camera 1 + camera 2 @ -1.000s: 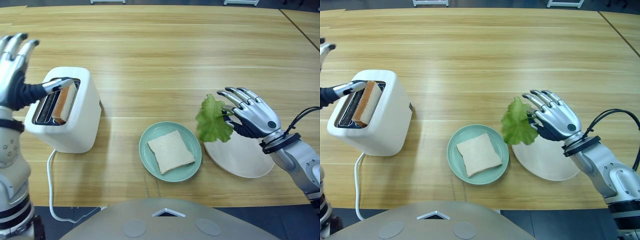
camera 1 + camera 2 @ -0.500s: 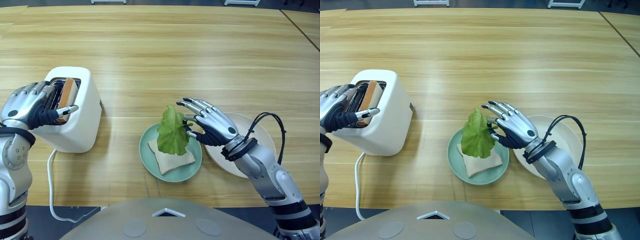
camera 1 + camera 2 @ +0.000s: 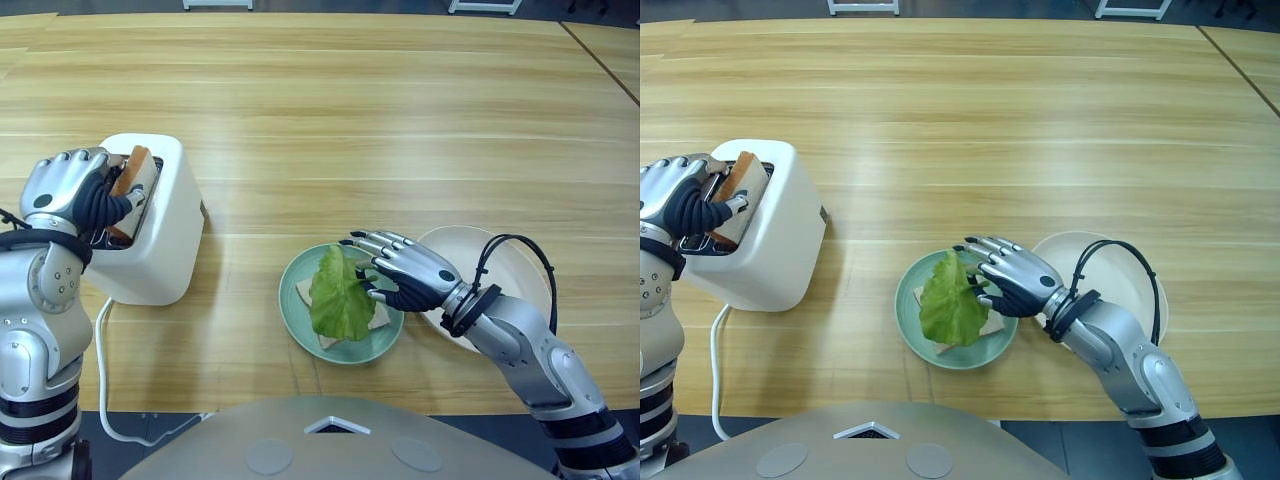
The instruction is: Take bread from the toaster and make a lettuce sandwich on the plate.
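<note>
Wooden worktop (image 3: 350, 120) carries one toaster (image 3: 165, 240), at 9 o'clock from one green plate (image 3: 293, 305); one cream plate (image 3: 455, 245) sits just beside it at 3 o'clock. Bread count: two. One toasted slice (image 3: 135, 170) stands tilted in the toaster slot, grasped by the left hand (image 3: 70, 190). One white slice (image 3: 379, 318) lies on the green plate under one lettuce leaf (image 3: 340, 295). The right hand (image 3: 410, 280) pinches the leaf's 3 o'clock edge.

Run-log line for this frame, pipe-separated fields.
left hand: grasping toast in toaster | right hand: holding lettuce on bread slice, green plate | stage: top slice pending
</note>
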You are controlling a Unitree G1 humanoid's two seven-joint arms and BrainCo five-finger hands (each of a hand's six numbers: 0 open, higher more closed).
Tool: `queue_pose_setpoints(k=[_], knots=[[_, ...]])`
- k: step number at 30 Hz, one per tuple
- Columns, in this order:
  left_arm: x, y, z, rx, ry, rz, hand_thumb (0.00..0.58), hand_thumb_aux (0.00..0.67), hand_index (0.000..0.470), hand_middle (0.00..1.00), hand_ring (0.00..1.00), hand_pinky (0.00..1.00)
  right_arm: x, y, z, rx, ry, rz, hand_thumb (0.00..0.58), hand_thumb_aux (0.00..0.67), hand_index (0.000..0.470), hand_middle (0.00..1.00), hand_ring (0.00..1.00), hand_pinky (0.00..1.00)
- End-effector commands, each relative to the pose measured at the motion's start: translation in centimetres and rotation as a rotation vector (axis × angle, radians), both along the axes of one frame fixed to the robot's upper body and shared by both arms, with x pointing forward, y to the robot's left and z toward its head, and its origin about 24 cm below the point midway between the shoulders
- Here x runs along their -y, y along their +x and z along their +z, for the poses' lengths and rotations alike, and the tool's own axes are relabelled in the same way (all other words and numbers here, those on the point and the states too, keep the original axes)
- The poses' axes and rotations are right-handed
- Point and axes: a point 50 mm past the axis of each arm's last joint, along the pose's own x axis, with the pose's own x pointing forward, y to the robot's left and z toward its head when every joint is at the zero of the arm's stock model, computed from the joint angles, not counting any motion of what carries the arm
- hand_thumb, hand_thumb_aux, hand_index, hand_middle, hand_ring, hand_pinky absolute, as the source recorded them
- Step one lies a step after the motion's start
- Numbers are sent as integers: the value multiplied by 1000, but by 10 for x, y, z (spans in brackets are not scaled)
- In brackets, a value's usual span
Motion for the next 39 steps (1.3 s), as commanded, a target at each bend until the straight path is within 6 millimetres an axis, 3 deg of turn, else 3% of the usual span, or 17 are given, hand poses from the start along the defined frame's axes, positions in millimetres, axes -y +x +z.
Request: queue_pose_setpoints(k=[1,3,4,5,6,16,19,22,25,30,35,39], knots=[[8,-1,16,93,-14,-45,580,670,470,1000,1000,1000,0,5,-6,35,-86,24,580,670,470,0,0,0],[10,-3,24,126,-10,-58,580,670,470,1000,1000,1000,0,7,-6,67,-125,34,578,636,446,0,0,0],[11,-4,28,141,-4,-67,580,670,470,1000,1000,1000,0,8,-6,81,-152,39,523,460,323,0,0,0],[13,-6,32,154,1,-76,580,670,470,1000,1000,1000,1,9,-6,88,-168,41,187,118,83,0,0,0],[14,-7,36,166,6,-86,580,670,470,1000,1000,1000,1,9,-6,90,-176,43,0,0,0,0,0,0],[22,-12,90,291,37,-206,580,670,470,1000,1000,1000,11,17,24,191,-157,30,0,0,0,0,0,0],[27,-11,105,317,28,-280,580,670,470,1000,1000,1000,21,24,42,291,-113,-20,0,0,0,0,0,0],[43,0,107,278,-137,-461,580,670,470,1000,1000,1000,27,25,69,478,-11,-60,0,0,0,0,0,0],[63,17,84,109,-387,-624,580,670,470,1000,1000,1000,26,18,88,626,81,-18,0,0,0,0,0,0],[92,41,23,-294,-741,-757,580,670,470,1000,1000,1000,21,-1,89,774,73,162,0,0,0,0,0,0],[124,49,-23,-599,-901,-818,580,670,470,1000,1000,1000,10,-25,84,831,102,343,0,0,0,0,0,0],[143,51,-50,-767,-988,-820,580,670,470,1000,1000,1000,3,-35,71,749,109,426,0,0,0,0,0,0]])
